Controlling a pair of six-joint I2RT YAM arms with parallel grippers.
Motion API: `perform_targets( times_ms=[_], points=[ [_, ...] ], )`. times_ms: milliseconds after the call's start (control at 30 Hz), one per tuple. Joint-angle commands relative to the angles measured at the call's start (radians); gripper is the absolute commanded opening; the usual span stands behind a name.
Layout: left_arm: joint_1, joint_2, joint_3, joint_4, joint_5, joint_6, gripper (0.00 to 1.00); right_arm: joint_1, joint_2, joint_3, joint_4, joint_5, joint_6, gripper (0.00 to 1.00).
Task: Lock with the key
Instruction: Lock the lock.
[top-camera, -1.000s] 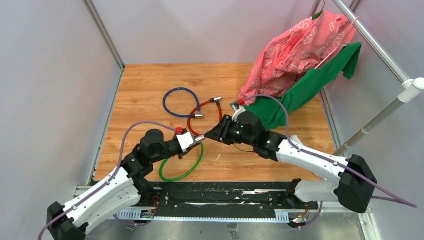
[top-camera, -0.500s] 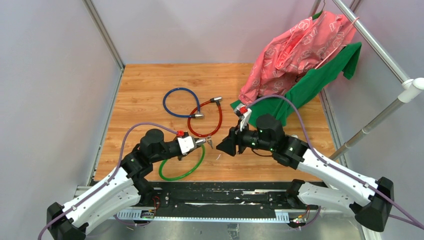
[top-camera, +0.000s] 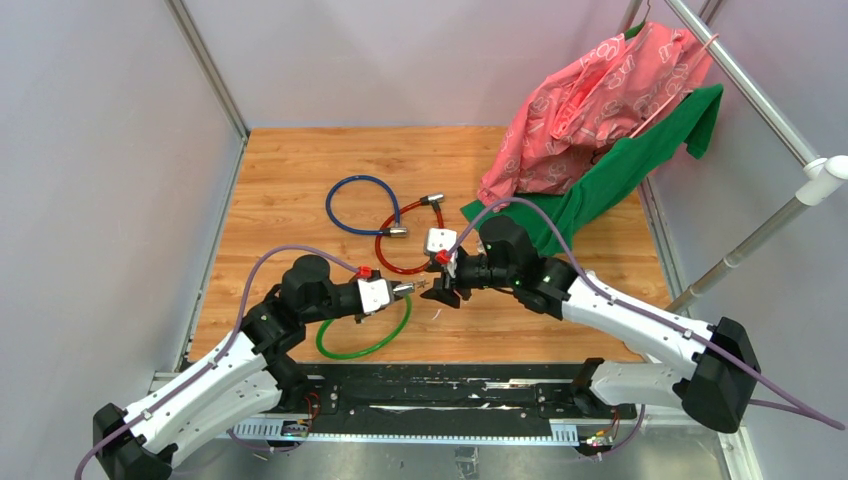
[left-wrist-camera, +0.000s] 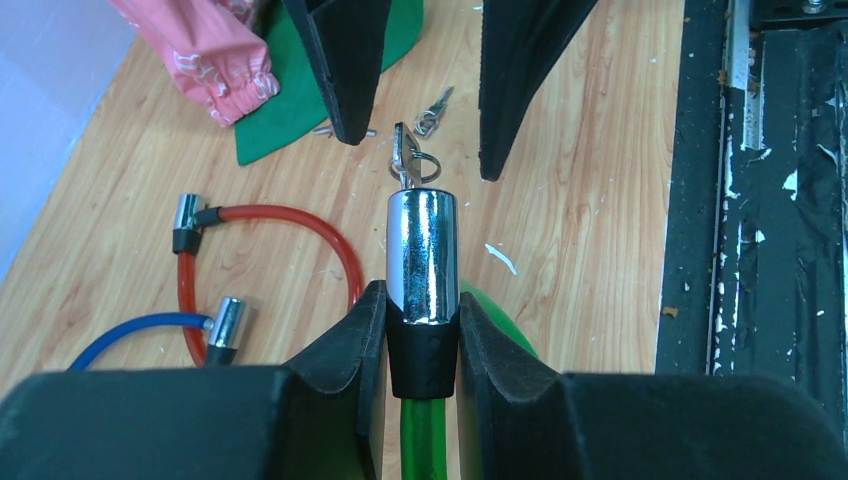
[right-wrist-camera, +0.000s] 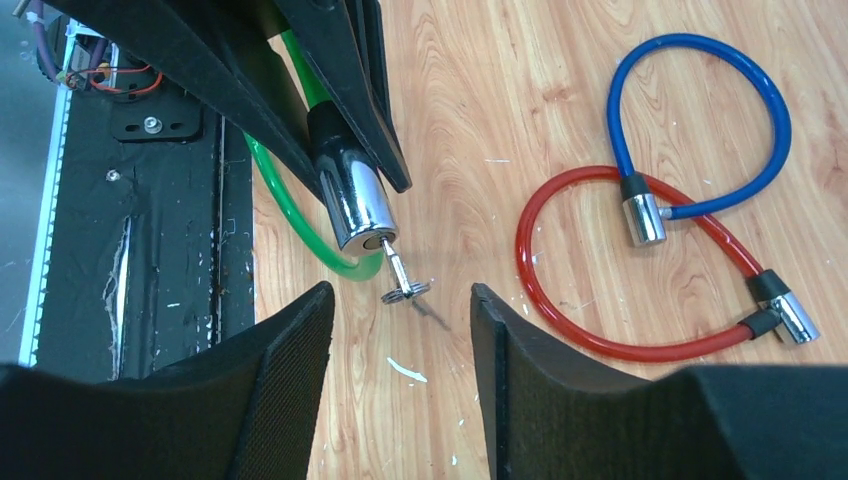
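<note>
The left claw (left-wrist-camera: 421, 300) is pinching the black collar of the lock cylinder (left-wrist-camera: 421, 250), the chrome end of the green cable (top-camera: 375, 345). It holds the cylinder above the tabletop (top-camera: 290, 170), near the middle of the near edge. The key (left-wrist-camera: 403, 160) sticks in the open end of that cylinder, pointing right, with a small ring hanging from it. The right claw (top-camera: 437, 292) faces the cylinder end-on with its fingers (right-wrist-camera: 270, 390) spread. The key sits between the two fingertips and touches neither.

The overhead view shows the small key and its ring between the two claws. The left wrist view looks along the cylinder and shows the key head and ring framed by the right claw's two black fingers. It also shows another small key shape on the wood beyond, and I cannot tell whether that one hangs on the same ring. The right wrist view shows the key's shaft entering the cylinder's face and a second key hanging from the ring.

A red cable (top-camera: 379, 247) and a blue cable (top-camera: 328, 205) lie overlapping farther back. A pink garment (top-camera: 590, 100) and a green cloth (top-camera: 610, 180) are at the far right.
</note>
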Motion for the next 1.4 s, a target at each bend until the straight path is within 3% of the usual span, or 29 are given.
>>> perform_targets(
  times_ms=[0,200,300,600,767,1100,1233,1367],
  points=[
    [-0.006,0.005,0.012,-0.055,0.027,0.025,0.00,-0.022,-0.001,0.008,0.017,-0.073,-0.057,0.54],
    [-0.006,0.006,0.010,-0.042,0.025,0.028,0.00,-0.042,0.036,0.025,0.035,-0.119,0.000,0.33],
    [-0.006,0.003,0.010,-0.042,0.024,0.027,0.00,-0.049,0.048,0.038,0.006,-0.118,0.008,0.30],
    [-0.006,-0.004,0.002,-0.033,-0.002,0.031,0.00,-0.051,0.092,0.081,-0.002,-0.177,0.113,0.00],
    [-0.006,-0.004,-0.008,-0.005,-0.038,0.051,0.00,-0.052,0.093,0.092,-0.053,-0.210,0.283,0.00],
    [-0.006,-0.002,-0.023,0.025,-0.072,0.109,0.00,-0.093,0.088,0.055,-0.114,-0.174,1.105,0.00],
    [-0.006,-0.001,-0.027,0.024,-0.059,0.119,0.00,-0.114,0.085,-0.001,0.012,-0.226,1.355,0.00],
    [-0.006,-0.001,-0.030,0.020,-0.055,0.114,0.00,-0.113,0.084,0.037,-0.012,-0.198,1.397,0.01]
  ],
)
